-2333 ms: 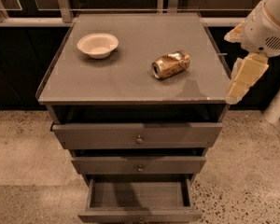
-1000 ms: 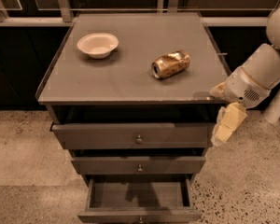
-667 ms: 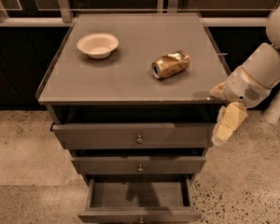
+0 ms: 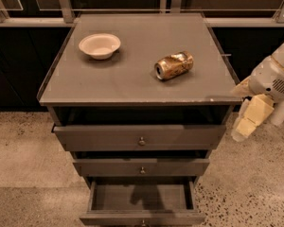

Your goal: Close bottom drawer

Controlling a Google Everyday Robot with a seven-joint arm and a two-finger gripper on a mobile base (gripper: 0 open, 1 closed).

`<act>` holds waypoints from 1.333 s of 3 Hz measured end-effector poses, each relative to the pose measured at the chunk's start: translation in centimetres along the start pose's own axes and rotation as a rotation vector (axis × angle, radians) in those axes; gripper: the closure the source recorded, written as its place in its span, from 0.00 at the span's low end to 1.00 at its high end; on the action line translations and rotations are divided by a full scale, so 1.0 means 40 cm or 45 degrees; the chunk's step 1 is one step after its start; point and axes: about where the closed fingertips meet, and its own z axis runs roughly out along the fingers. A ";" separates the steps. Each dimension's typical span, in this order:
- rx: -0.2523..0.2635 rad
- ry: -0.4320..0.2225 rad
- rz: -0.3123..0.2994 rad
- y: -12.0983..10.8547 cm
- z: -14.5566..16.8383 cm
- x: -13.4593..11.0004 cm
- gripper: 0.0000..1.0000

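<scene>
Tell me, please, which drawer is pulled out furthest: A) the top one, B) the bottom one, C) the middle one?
B: only the bottom drawer is out far enough to show its inside floor; the gripper hangs to the right of the cabinet, apart from it.

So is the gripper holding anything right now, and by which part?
Nothing is held. The gripper hangs right of the cabinet, apart from the open bottom drawer.
</scene>
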 end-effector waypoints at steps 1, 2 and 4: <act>0.102 -0.064 0.052 0.074 -0.049 0.019 0.00; 0.070 -0.210 0.124 0.126 0.079 0.073 0.00; -0.254 -0.481 0.305 0.221 0.605 0.182 0.00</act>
